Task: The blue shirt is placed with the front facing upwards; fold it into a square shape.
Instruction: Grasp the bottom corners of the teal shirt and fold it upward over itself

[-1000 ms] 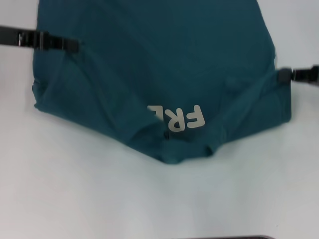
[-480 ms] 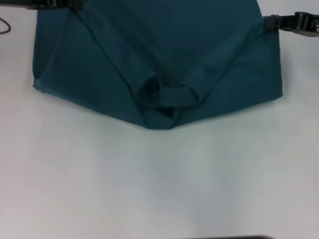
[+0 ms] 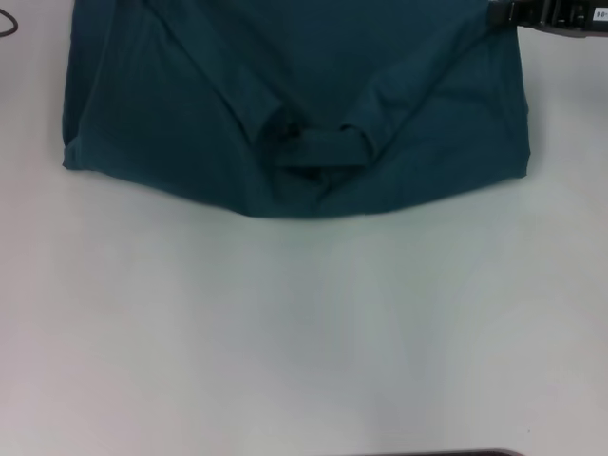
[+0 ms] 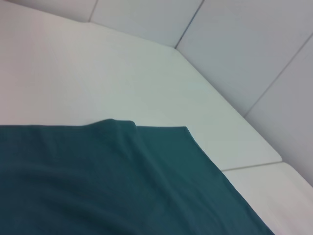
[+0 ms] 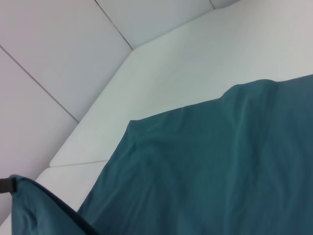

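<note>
One blue shirt [image 3: 294,104] lies on the white bench [image 3: 304,332], in the far half of the head view, and it runs out of the picture at the top. Its plain teal side faces up; no print shows. The near edge is a shallow curve, lowest near the middle. Just above that edge the round collar [image 3: 318,152] sits as a bunched ring of cloth, and two creases go from it up and outward, one to the left and one to the right. The left side of the shirt ends in a small corner near the bench's left part.

The right claw [image 3: 502,13] is at the top right of the head view, touching the right edge of the shirt; it appears to be closed on the cloth there. In the right wrist view a raised flap of teal cloth [image 5: 39,210] hangs close to the camera, with a small dark tip beside it.

The left claw is not seen in any view. The left wrist view shows only the flat shirt [image 4: 107,181] on the bench [image 4: 98,73] and pale wall panels [image 4: 244,44] behind.
</note>
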Controlling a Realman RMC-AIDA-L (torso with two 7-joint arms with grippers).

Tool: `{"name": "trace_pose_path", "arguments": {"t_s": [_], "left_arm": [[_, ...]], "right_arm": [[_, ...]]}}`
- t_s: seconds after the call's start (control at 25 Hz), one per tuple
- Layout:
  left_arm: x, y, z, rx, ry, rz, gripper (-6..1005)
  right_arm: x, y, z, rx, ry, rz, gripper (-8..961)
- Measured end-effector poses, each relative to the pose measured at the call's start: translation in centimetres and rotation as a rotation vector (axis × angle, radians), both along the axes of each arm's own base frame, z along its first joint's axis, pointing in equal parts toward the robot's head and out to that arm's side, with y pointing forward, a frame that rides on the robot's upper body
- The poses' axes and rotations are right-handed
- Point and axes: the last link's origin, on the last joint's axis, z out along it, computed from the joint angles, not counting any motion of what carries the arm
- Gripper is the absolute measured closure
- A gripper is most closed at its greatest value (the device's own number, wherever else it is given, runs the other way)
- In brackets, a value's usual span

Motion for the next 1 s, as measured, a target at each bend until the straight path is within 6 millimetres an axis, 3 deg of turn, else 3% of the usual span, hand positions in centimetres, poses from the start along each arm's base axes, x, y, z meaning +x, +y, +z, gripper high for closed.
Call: {"name": "trace_pose_path", "arguments": {"t_s": [0.8,1.0], "left_arm": [[-1.1,0.4,-2.7,0.065,-0.006,0.063,987],[-0.9,0.6,-2.6,0.068,-0.006,0.06,987]], "right_arm": [[1.4,0.8,-1.6,0.037,-0.059,-0.073,871],[1.2,1.1,-1.5,0.033,-0.064,-0.065,869]]}}
